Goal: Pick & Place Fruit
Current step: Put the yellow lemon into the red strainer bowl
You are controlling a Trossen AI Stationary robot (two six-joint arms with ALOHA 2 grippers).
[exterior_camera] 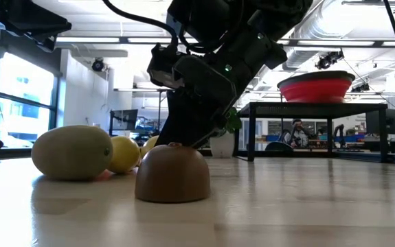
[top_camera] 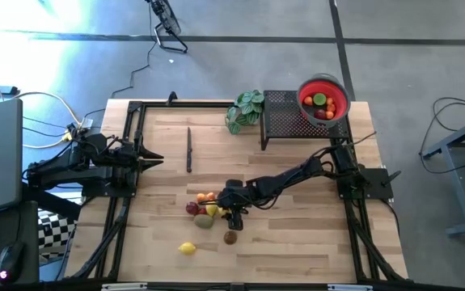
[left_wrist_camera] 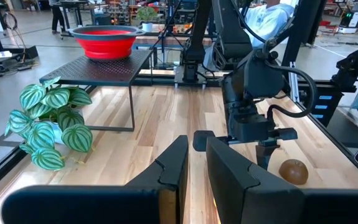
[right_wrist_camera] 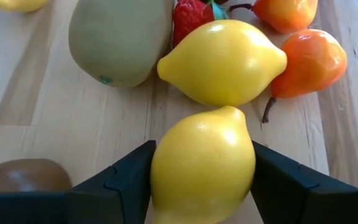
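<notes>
Yellow and glossy, a plastic toy lemon (right_wrist_camera: 203,165) sits between the two dark fingers of the right gripper (right_wrist_camera: 202,180), which are still part open around it low over the pale wooden table (top_camera: 297,178), so the gripper is not yet pinching that lemon. Just beyond it lies a second yellow lemon (right_wrist_camera: 222,62), touching the first, with a dull green pear-shaped fruit (right_wrist_camera: 119,37) to one side and two orange fruits (right_wrist_camera: 312,62) to the other. A brown rounded fruit (top_camera: 230,237) rests just near of this cluster, and a lone yellow lemon (top_camera: 187,248) lies farther to the left, close to the table's near edge. At the far right corner a red collapsible bowl (top_camera: 323,99) stands on a black mesh shelf (top_camera: 285,117) and already holds several small fruits. The left gripper (left_wrist_camera: 191,171) waits at the table's left side, its fingers pressed nearly together and holding nothing.
</notes>
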